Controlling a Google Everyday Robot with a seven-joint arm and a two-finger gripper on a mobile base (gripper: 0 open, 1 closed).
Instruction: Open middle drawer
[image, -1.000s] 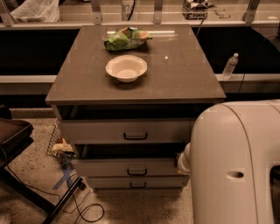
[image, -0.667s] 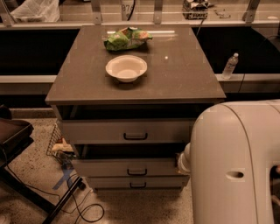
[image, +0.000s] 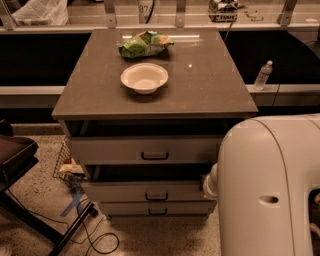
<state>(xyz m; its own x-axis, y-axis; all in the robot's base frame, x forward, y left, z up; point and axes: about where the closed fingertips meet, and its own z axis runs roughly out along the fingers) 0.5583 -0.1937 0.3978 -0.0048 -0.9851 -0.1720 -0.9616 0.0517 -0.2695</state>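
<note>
From where I stand, the cabinet fills the middle of the frame. On its brown countertop (image: 210, 85) sit a white bowl (image: 144, 77) and, behind it, a crumpled green bag (image: 145, 44). The middle drawer (image: 120, 191) is in the lower centre, second of the three fronts. Its small dark handle (image: 156, 196) is at its centre, and nothing touches it. Above it is the taller top drawer (image: 115, 150), and just beneath it the lowest drawer (image: 130, 208).

A dark band runs along the top edge of the middle drawer's front. That is not just shadow under the top drawer but the opening itself. I see into the drawer there, so I judge it open.

The robot's bulky white arm (image: 270, 190) takes up the lower right of the frame, and its rounded edge overlaps the right ends of the drawer fronts. I cannot make out the gripper. It may be at least partly behind that housing, but I cannot tell for sure where it is, and I cannot tell what state it is in.

By my reckoning little or none of the job is left. The front is already drawn straight out toward the bottom of the frame. With three alike handles stacked so close together, choosing the right one was the first care.
</note>
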